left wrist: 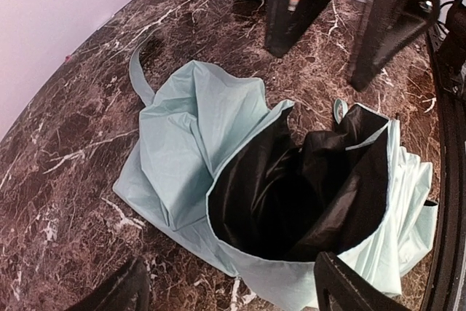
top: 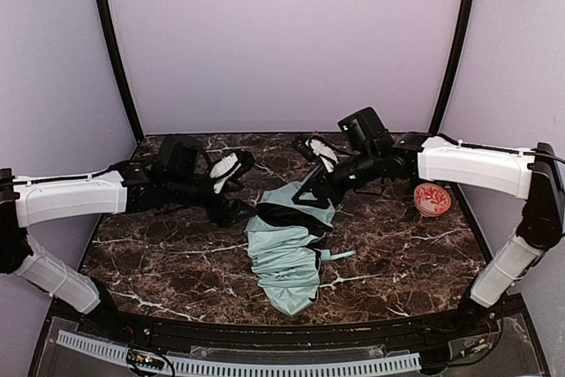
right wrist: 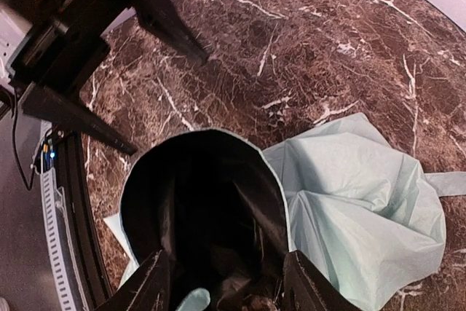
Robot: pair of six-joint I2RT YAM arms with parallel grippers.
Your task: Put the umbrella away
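- umbrella lies collapsed but loose on the table. Mint fabric is bunched and the black underside gapes open; it is not rolled or strapped.
- right gripper: fingers parted about halfway, with black fabric and a mint bit sitting between them. No pinch visible, so it reads as not holding.
- left gripper: fingers spread wide and empty. The near mint edge lies just ahead of and between the tips, with the black mouth further ahead.
- the grippers face each other across the umbrella. In each wrist view the other's fingers show just beyond the fabric.
- risk: closing on a single thin layer. The fabric slips out, or the whole bundle drags instead of folding.
- risk: loose folds spring back open if one side is unclamped while the other pulls.
- risk: both finger pairs are near. Converging on the same fold could knock them together.
- risk: the mint strap trails off to the side of the fingers and could snag.
- bowl is well apart from both finger pairs, so low concern.
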